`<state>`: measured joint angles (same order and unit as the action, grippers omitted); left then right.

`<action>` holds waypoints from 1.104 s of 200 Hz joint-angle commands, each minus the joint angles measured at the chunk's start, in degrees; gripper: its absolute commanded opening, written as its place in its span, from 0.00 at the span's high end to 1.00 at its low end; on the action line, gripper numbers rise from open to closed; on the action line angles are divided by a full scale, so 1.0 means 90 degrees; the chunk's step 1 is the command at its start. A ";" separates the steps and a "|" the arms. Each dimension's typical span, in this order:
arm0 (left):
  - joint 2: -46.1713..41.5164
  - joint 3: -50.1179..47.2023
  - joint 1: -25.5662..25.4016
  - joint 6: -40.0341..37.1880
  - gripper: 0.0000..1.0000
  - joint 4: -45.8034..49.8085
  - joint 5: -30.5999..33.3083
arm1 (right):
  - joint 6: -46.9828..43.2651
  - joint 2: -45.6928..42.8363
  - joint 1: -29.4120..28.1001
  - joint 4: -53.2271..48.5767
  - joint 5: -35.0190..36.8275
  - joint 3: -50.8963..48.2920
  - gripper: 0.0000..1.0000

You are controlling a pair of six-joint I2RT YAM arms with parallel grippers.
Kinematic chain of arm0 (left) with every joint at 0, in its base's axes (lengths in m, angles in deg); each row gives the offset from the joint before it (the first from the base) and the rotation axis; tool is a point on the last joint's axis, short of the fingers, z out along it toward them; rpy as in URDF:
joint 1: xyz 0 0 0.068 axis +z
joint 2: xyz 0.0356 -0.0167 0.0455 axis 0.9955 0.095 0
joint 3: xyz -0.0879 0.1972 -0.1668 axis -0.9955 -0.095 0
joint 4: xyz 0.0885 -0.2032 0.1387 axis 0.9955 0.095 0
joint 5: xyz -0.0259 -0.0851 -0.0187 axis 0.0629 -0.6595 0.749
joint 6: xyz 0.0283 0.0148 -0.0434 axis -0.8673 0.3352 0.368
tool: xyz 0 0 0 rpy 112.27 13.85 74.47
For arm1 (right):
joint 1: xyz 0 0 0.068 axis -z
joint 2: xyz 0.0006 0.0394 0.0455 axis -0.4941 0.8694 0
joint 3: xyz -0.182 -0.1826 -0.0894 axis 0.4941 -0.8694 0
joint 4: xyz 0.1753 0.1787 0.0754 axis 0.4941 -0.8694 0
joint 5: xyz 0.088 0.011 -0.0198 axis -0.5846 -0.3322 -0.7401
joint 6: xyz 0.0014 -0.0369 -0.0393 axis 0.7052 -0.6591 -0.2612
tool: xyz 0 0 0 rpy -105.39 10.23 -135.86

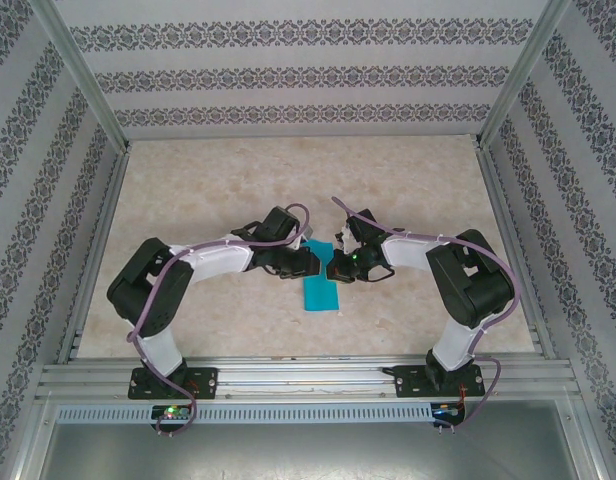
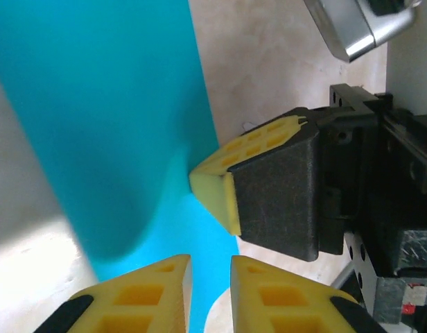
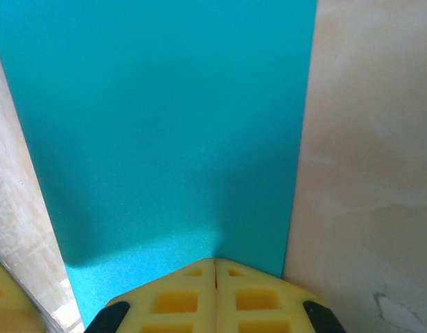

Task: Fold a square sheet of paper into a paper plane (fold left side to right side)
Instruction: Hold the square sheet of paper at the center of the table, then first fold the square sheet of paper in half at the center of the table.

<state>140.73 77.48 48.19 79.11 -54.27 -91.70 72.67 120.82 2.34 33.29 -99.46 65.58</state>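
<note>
The square sheet of paper (image 1: pixel 321 293) is teal-blue and lies on the table as a narrow upright rectangle between the two arms. It spans the left wrist view (image 2: pixel 116 125) and the right wrist view (image 3: pixel 165 125). My left gripper (image 1: pixel 300 262) hovers at the sheet's upper left. Its yellow fingers (image 2: pixel 211 267) stand a narrow gap apart over the paper's edge, with nothing clamped. My right gripper (image 1: pixel 338 268) is shut, and its joined tips (image 3: pixel 215 263) rest on the paper near its right edge. The same tip (image 2: pixel 217 184) shows pressing the sheet from the left wrist. No paper plane is in view.
The marble-patterned tabletop (image 1: pixel 228 190) is walled by an aluminium frame and patterned panels (image 1: pixel 288 75). Both arm bases sit on the near rail (image 1: pixel 308 380). The two wrists are almost touching over the paper.
</note>
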 commanded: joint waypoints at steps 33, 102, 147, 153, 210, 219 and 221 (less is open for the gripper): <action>0.0342 -0.0085 0.0060 -0.0135 0.80 -0.0069 0.0100 | -0.0081 0.0399 -0.0076 -0.0508 0.0730 -0.0094 1.00; 0.0521 -0.0493 0.0230 -0.0026 0.83 -0.0221 0.0284 | -0.0188 0.0463 -0.0076 -0.0734 0.0905 -0.0025 1.00; 0.0456 -0.0795 0.0356 -0.0053 0.84 -0.0237 0.0357 | -0.0258 0.0473 -0.0056 -0.0900 0.1027 0.0016 1.00; 0.0438 -0.0848 0.0370 -0.0056 0.84 -0.0235 0.0351 | -0.0261 0.0473 -0.0047 -0.0913 0.1032 0.0016 1.00; 0.0136 -0.1247 0.0585 -0.0128 0.84 -0.0196 0.0354 | -0.0295 0.0464 -0.0007 -0.0927 0.1061 -0.0014 1.00; 0.0069 -0.1296 0.0616 -0.0148 0.85 -0.0178 0.0339 | -0.0306 0.0463 -0.0012 -0.0928 0.1052 -0.0014 1.00; 0.0048 -0.1305 0.0616 -0.0155 0.85 -0.0162 0.0331 | -0.0303 0.0463 -0.0009 -0.0925 0.1047 -0.0014 1.00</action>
<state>142.26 68.54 51.95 79.26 -60.96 -92.09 70.97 121.58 2.34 30.58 -98.54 67.37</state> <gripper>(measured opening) 0.155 0.057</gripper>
